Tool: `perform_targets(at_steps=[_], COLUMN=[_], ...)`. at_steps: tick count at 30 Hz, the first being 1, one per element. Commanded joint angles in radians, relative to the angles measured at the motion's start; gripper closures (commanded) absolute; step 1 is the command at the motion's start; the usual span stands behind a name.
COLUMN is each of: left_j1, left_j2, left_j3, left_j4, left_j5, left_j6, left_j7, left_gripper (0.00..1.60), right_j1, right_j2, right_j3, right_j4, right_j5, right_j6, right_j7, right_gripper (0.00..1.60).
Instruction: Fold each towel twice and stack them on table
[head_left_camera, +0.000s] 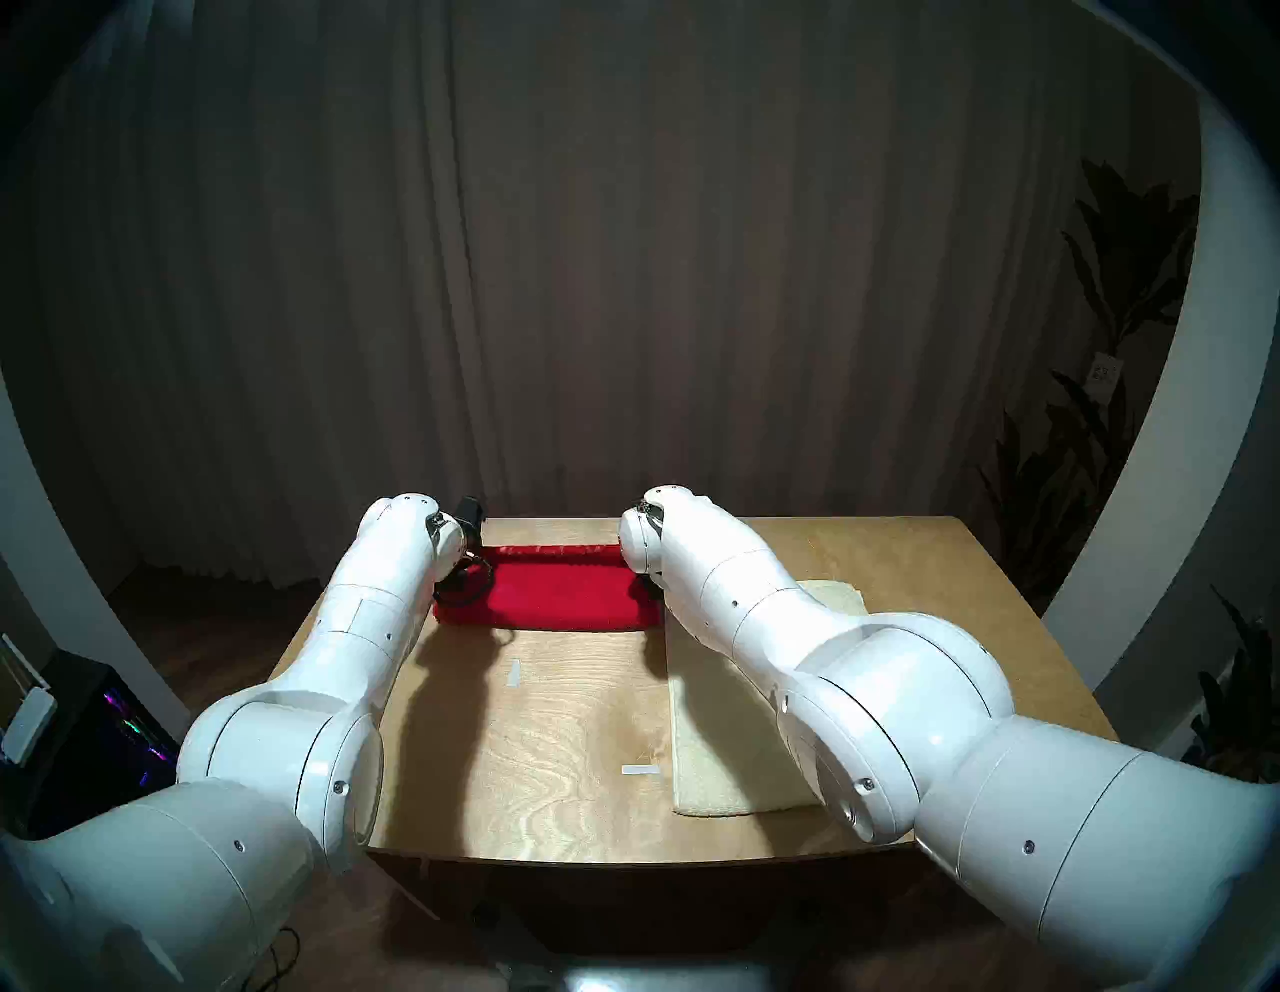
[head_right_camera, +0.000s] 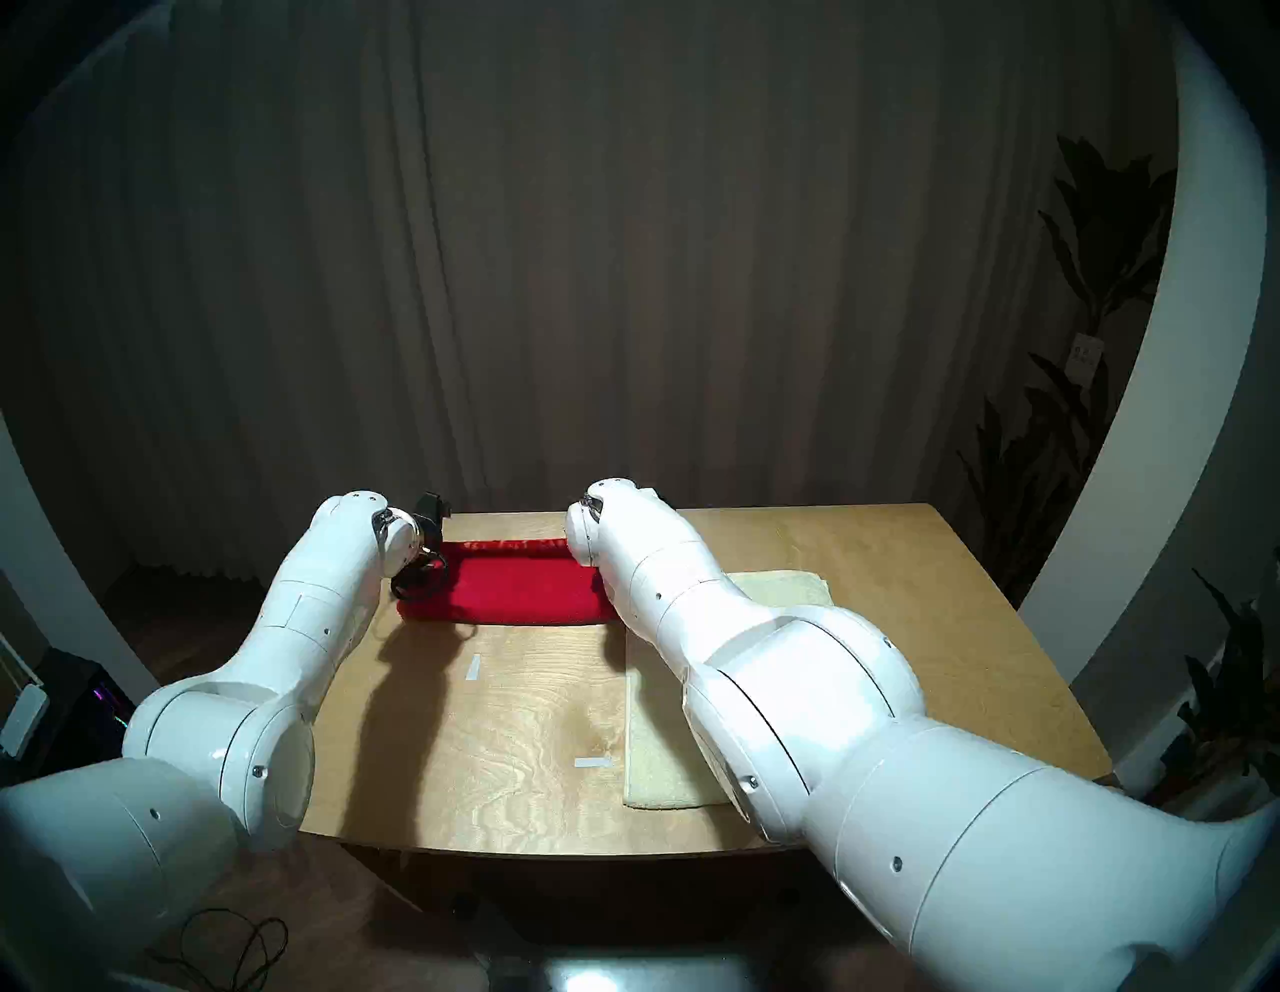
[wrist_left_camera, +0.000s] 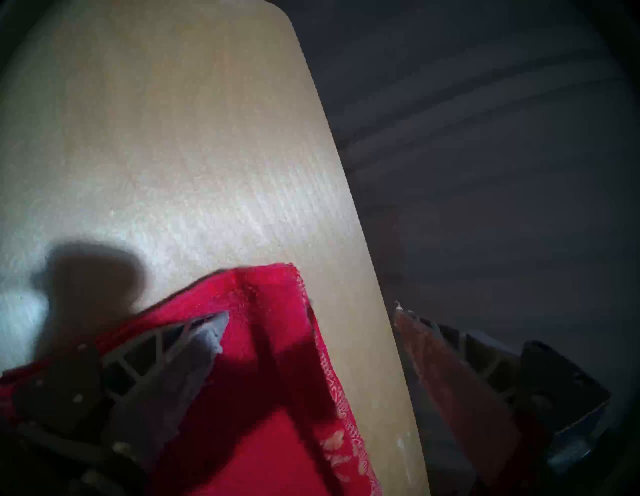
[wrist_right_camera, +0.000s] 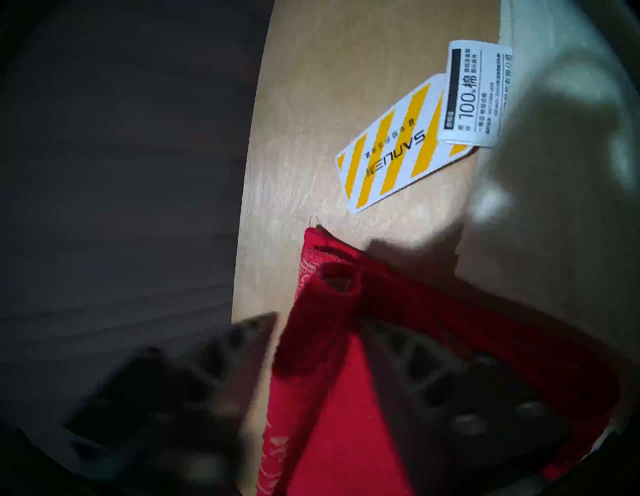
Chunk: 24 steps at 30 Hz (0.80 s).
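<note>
Behind the scene we see a heavy grey-brown curtain (head_left_camera: 623, 277) hanging in deep folds across the whole back of the room. We make out dark wooden floor (head_left_camera: 208, 623) at the left, a dim leafy plant (head_left_camera: 1108, 429) standing at the right beside a pale curved wall (head_left_camera: 1136, 526), and a black box with coloured lights (head_left_camera: 104, 734) low at the left. The light is dim.
</note>
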Motion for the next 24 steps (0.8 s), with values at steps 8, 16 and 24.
perform_targets(at_steps=[8, 16, 24], left_j1=[-0.088, -0.009, 0.089], left_j2=[0.007, 0.037, 0.063], left_j3=[0.008, 0.036, 0.051], left_j4=[0.013, -0.109, -0.222], left_j5=[0.018, 0.043, 0.054], left_j6=[-0.019, -0.018, -0.016], left_j7=[-0.080, -0.208, -0.283], left_gripper=[0.00, 0.00, 0.00], right_j1=[0.097, 0.094, 0.095], right_j2=[-0.031, -0.016, -0.007], right_j3=[0.018, 0.009, -0.003], right_j4=[0.041, 0.001, -0.028], right_j5=[0.003, -0.013, -0.029], right_j6=[0.008, 0.040, 0.055], right_j7=[0.082, 0.127, 0.152], right_gripper=[0.01, 0.00, 0.00])
